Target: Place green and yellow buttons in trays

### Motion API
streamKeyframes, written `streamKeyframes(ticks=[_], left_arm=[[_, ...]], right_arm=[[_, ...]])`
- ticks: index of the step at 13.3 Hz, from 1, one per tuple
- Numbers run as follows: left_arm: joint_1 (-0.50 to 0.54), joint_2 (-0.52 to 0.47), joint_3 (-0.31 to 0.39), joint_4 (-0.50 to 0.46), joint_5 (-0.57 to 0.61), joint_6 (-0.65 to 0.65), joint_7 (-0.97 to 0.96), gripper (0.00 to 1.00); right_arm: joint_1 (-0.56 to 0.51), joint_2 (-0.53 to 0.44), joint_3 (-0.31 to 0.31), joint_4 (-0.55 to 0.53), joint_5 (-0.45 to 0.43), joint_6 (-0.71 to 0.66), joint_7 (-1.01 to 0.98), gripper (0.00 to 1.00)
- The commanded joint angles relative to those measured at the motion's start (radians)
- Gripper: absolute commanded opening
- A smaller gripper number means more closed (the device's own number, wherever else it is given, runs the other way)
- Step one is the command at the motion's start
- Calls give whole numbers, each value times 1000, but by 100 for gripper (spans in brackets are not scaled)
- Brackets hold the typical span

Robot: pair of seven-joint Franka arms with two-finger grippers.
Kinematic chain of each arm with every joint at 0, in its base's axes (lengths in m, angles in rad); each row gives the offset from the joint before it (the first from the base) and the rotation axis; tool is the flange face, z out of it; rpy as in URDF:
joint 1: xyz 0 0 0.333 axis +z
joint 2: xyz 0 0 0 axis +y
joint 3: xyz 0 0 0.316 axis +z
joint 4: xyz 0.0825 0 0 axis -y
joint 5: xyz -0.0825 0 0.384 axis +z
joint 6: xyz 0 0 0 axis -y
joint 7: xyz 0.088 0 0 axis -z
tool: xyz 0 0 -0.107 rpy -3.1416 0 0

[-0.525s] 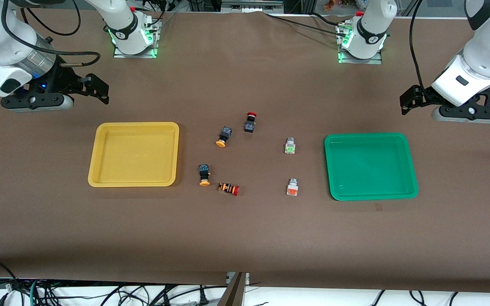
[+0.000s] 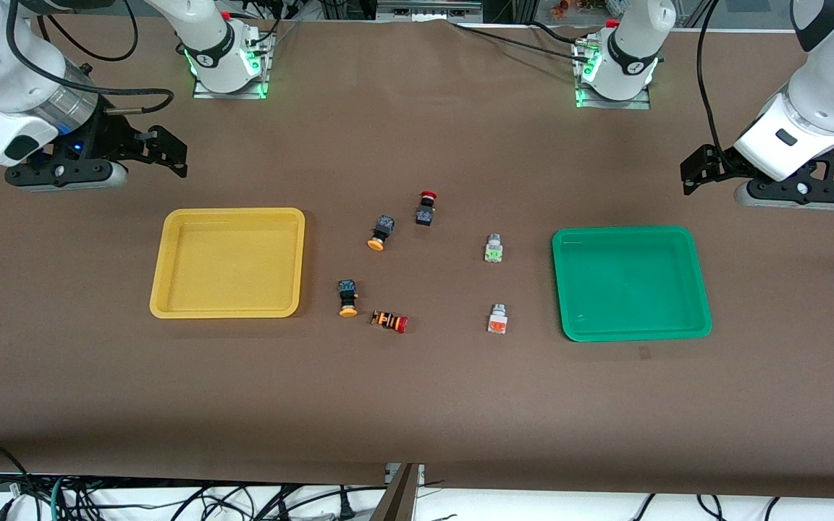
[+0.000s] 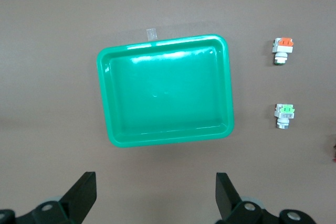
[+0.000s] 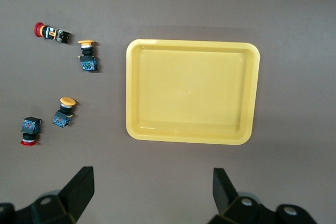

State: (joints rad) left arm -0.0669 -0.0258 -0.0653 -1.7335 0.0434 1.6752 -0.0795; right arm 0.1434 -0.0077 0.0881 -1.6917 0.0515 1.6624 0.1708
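Note:
The yellow tray point(image 2: 227, 262) and the green tray point(image 2: 630, 282) lie empty on the table. Between them lie two black buttons with yellow-orange caps point(image 2: 381, 232) point(image 2: 347, 297), a green-faced square button point(image 2: 493, 248) and an orange-faced one point(image 2: 497, 319). My right gripper point(image 2: 171, 153) is open and empty, in the air by the yellow tray point(image 4: 191, 90) at the right arm's end. My left gripper point(image 2: 696, 174) is open and empty, in the air by the green tray point(image 3: 165, 90). The left wrist view shows both square buttons point(image 3: 284, 115) point(image 3: 283, 50).
A black button with a red cap point(image 2: 426, 208) lies beside the yellow-capped button that is farther from the front camera. An orange-striped cylinder with a red cap point(image 2: 389, 320) lies beside the nearer one. The brown table point(image 2: 417, 405) has bare room toward the front camera.
My right gripper has shifted very slightly toward the yellow tray. Nothing on the table has moved.

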Motion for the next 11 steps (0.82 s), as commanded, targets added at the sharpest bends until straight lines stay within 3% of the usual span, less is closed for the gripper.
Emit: streamKeyframes(ticks=[1,4,7,11], left_arm=[[-1,-10,1,-5,-16,-12,-11,100],[-1,-10,2,-5,-16,-12,-8,100],[-4,10,1,-6,-19,-26,0,100],[-68,133,-13,-6,-39,-48,1,100]], right_arm=[[48,58,1,12,2,7,24,100],[117,217,1,12,66,107,103,100],[226,417,-1,20,70,371,203,100],[304,636,-4,29,39,728,208,100]])
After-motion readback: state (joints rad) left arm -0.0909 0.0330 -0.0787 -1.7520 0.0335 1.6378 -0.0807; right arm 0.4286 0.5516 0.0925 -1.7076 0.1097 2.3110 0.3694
